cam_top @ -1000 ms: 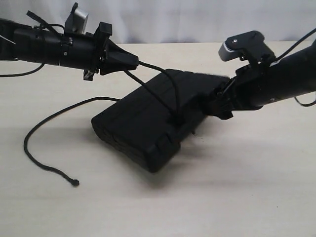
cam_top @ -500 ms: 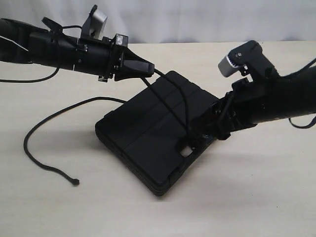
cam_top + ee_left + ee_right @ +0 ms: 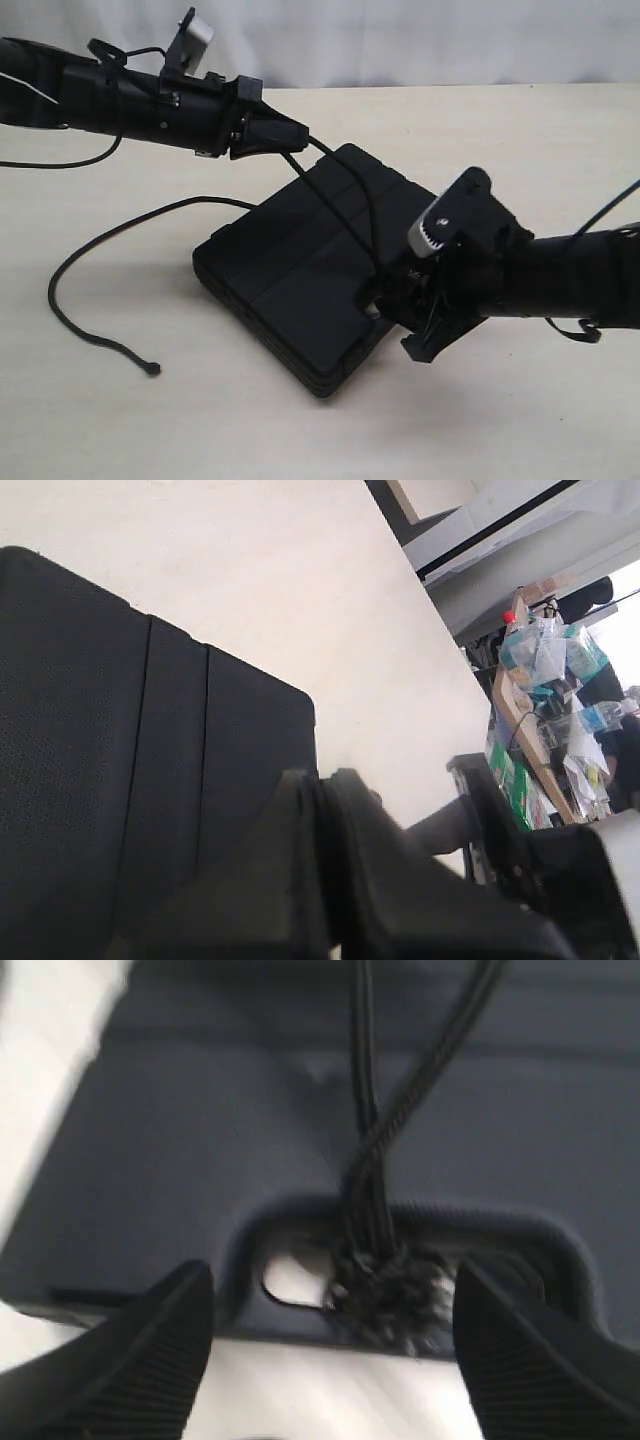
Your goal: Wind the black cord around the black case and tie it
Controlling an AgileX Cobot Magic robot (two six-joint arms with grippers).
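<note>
Exterior view, nearest first: the black cord (image 3: 152, 369) ended in a small knot on the table (image 3: 520, 420), with its loose tail curling away to the left. Behind it the black case (image 3: 290, 270) lay flat with one corner toward me. Its handle-slot edge ran from that corner away to the right. A second before, the case had been tipped up. At the slot the right gripper (image 3: 330, 1272) stood open, its blurred fingers either side of a frayed knot and holding nothing. It had dropped lower and nearer. From outside, its fingers were lost against the dark case. Farther back, two strands crossed the case to the left gripper (image 3: 300, 133), pinched closed on them. Both arms were cut off at the edges.
</note>
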